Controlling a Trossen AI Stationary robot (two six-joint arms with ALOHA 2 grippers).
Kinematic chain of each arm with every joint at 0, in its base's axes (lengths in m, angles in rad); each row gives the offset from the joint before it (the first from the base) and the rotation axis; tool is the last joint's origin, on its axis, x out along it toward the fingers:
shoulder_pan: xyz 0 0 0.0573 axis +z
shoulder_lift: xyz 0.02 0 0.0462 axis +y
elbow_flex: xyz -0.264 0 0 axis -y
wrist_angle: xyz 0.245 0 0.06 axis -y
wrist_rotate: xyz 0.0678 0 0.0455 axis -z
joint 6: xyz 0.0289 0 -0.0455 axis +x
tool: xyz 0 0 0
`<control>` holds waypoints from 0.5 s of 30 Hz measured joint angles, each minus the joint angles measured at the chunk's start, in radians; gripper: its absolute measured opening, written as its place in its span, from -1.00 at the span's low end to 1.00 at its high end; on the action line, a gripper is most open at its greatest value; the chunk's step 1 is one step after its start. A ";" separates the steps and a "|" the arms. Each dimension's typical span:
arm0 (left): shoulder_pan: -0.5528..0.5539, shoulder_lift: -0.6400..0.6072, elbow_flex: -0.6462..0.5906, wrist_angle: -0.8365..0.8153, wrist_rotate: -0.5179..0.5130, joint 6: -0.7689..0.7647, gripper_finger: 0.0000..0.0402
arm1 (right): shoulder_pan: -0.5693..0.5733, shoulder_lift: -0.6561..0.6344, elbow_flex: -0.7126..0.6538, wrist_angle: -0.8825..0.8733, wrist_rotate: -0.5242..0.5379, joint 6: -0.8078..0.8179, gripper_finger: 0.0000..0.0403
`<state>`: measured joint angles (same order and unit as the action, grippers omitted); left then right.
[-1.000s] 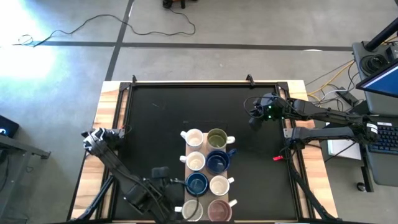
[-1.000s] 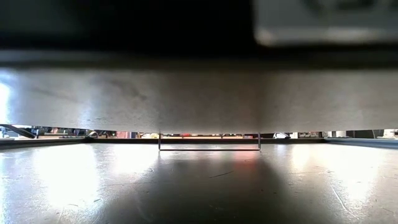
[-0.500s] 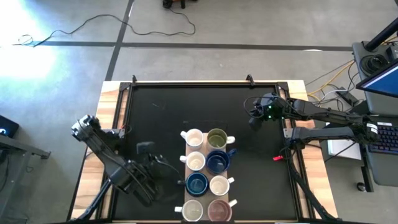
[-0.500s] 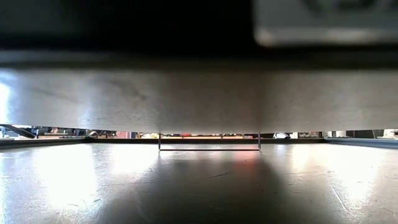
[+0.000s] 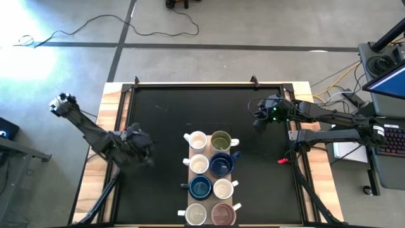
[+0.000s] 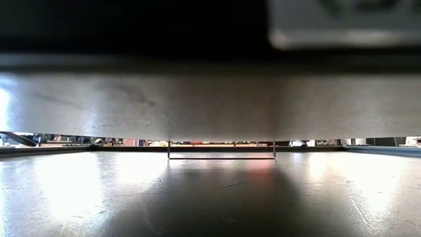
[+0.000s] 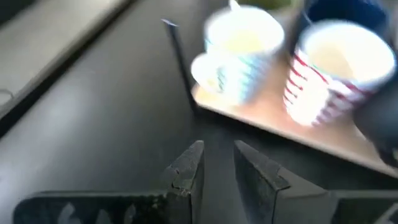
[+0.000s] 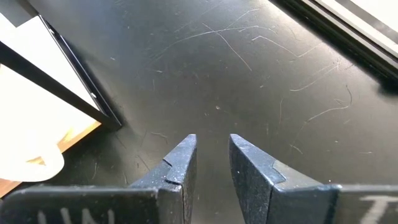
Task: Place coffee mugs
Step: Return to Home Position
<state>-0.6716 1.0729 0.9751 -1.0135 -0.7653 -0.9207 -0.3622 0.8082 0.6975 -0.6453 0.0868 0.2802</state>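
Observation:
Several coffee mugs stand upright in two rows on a wooden board (image 5: 188, 162) in the near middle of the black table. Among them are a white one (image 5: 196, 139), an olive green one (image 5: 220, 140) and two dark blue ones (image 5: 221, 164). My left gripper (image 5: 145, 151) hovers left of the board, open by a narrow gap with nothing in it. Its wrist view shows a teal-striped mug (image 7: 239, 50) and a red-striped mug (image 7: 336, 68) ahead of the gripper (image 7: 217, 155). My right gripper (image 5: 258, 120) waits over the far right of the table and is narrowly open and empty (image 8: 212, 146).
Black rails (image 5: 190, 85) frame the table, with wooden edges outside them. A keyboard and laptop (image 5: 392, 136) sit beyond the right edge. Bare black surface (image 5: 164, 114) lies far and left of the board. A grey bar (image 6: 210, 105) close to the lens blocks most of the low view.
My left arm has swung back from the near edge beside the mugs toward the table's left and far side, turning as it went. Its gripper now stands left of the board. The mugs and my right arm have kept still.

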 joint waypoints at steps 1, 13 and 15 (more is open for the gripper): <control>0.009 -0.050 -0.053 0.047 -0.038 0.014 -0.66 | 0.000 0.000 0.000 0.000 0.000 0.000 -0.58; 0.105 -0.529 -0.596 0.833 -0.004 0.688 -0.66 | 0.000 0.000 0.000 0.000 0.000 0.000 -0.58; 0.130 -0.572 -0.675 0.993 0.103 0.841 -0.66 | 0.000 0.000 0.000 0.000 0.000 0.000 -0.58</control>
<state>-0.5414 0.5012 0.2999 -0.0200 -0.6627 -0.0797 -0.3623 0.8082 0.6975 -0.6453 0.0867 0.2802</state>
